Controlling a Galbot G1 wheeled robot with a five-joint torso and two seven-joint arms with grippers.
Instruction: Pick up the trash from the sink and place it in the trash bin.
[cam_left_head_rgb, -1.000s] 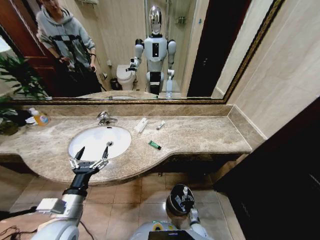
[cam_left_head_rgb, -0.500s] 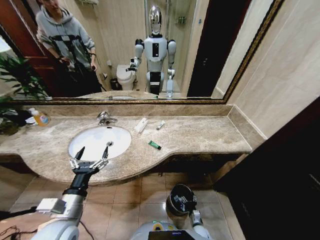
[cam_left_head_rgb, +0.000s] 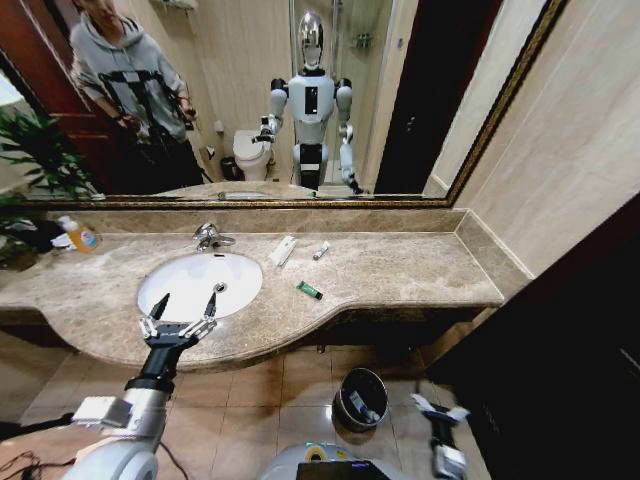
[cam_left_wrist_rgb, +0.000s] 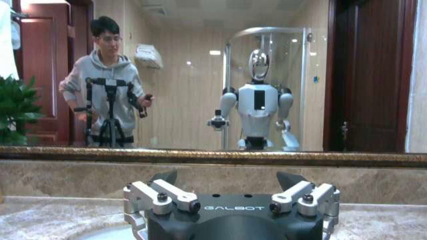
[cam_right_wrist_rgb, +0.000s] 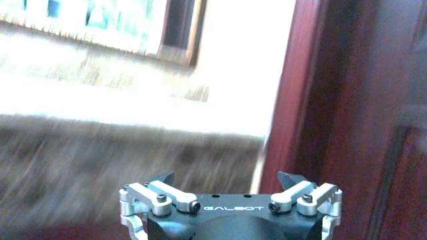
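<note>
Orange-labelled bottle (cam_left_head_rgb: 78, 236); mirror (cam_left_head_rgb: 300, 90); plant (cam_left_head_rgb: 35, 160)

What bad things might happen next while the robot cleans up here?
1. The green tube lies close to the counter's front edge, so a clumsy grab might knock it to the floor.
2. The trash bin stands on the floor right beside the open right gripper, so a swing of that arm might tip it.
3. The open left gripper hangs over the sink's front rim and might bump it.

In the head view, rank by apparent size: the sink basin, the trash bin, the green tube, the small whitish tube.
1. Sink, clearly largest.
2. Trash bin, though farther from the camera, so its look is shrunk.
3. Green tube.
4. Small whitish tube, close to the green one and farther off, so unsure.
</note>
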